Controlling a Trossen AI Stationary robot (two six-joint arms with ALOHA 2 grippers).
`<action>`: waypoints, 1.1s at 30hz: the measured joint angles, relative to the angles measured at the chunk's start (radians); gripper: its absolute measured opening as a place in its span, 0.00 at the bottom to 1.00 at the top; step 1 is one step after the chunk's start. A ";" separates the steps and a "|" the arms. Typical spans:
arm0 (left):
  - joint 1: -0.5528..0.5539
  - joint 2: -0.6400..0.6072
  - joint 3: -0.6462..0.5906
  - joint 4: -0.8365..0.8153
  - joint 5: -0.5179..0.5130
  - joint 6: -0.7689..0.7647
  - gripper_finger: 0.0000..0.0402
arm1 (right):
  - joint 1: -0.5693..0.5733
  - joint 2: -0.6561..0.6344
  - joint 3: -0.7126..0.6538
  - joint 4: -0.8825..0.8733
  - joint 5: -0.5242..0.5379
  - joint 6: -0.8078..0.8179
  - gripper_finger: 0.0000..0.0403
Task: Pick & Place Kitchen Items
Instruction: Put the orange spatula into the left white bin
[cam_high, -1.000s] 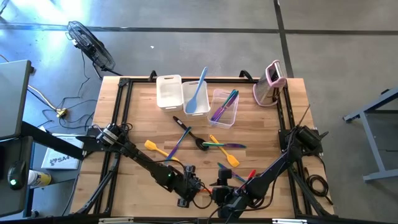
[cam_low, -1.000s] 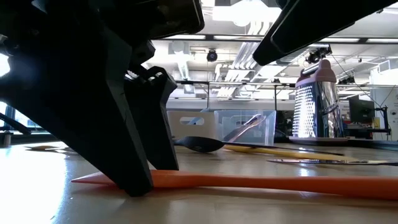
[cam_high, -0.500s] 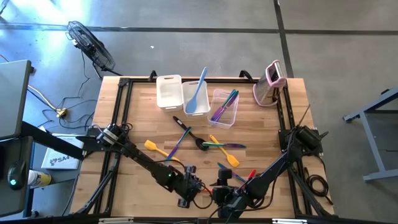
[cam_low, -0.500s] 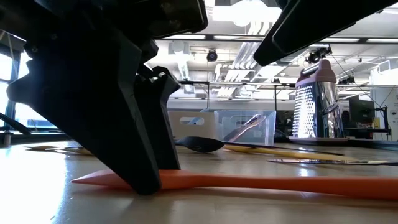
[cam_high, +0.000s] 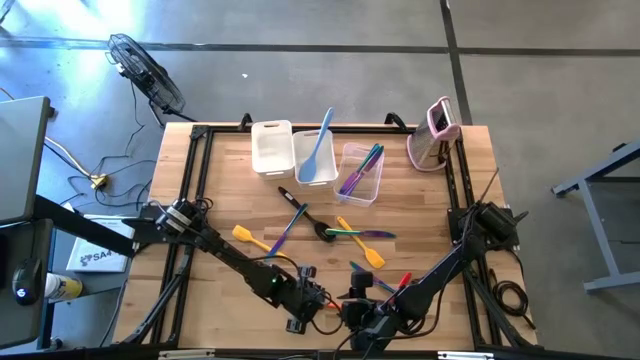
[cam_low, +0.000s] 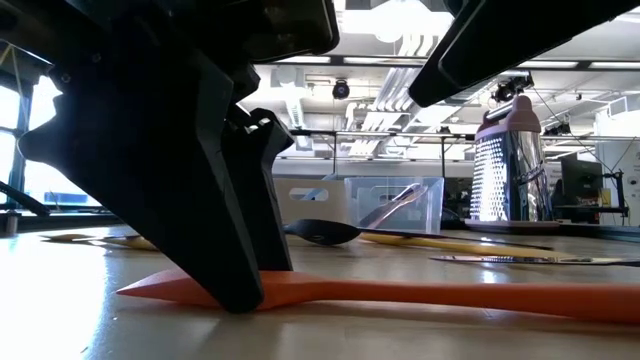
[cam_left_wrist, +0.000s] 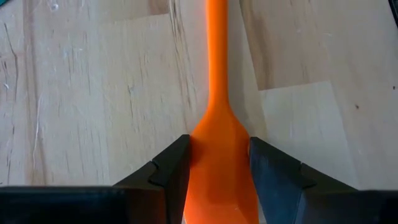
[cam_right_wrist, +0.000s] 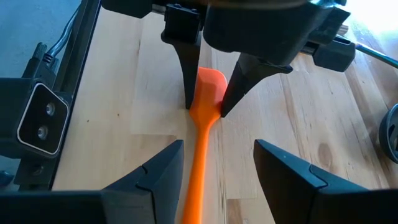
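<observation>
An orange spatula (cam_low: 450, 295) lies flat on the wooden table near its front edge, its blade tip (cam_low: 135, 290) free. My left gripper (cam_left_wrist: 217, 180) stands over the blade, shut on it; it also shows in the right wrist view (cam_right_wrist: 205, 107) and the high view (cam_high: 305, 300). My right gripper (cam_right_wrist: 217, 177) hangs open above the spatula's handle (cam_right_wrist: 196, 186), one finger on either side of it and clear of it. In the high view the right gripper (cam_high: 362, 312) sits beside the left one, and the arms hide most of the spatula. My left gripper pinches the spatula's blade by its two side edges (cam_left_wrist: 194, 155), at the end where the blade narrows into the handle. Its fingers (cam_right_wrist: 186, 74) slant down from above, one on each side. The spatula rests flat on the table.
Three tubs stand at the far edge: an empty white tub (cam_high: 272, 147), a tub with a light blue spatula (cam_high: 318, 150), and a tub with purple and teal utensils (cam_high: 362, 172). A pink grater (cam_high: 435, 135) stands at far right. Loose utensils (cam_high: 340, 232) lie mid-table.
My left gripper has shut onto the orange spatula's blade: in the low view the gap between its two fingers has narrowed. The spatula has stayed flat on the table.
</observation>
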 joint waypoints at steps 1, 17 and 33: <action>0.000 0.000 0.000 0.000 0.000 0.000 0.37 | 0.000 0.000 0.000 0.000 0.000 0.000 0.47; 0.001 0.000 0.001 0.003 0.039 -0.003 0.22 | 0.000 0.000 0.000 -0.001 0.000 0.000 0.47; 0.002 0.000 0.001 0.007 0.053 -0.003 0.21 | 0.000 0.000 0.000 0.000 0.000 0.000 0.47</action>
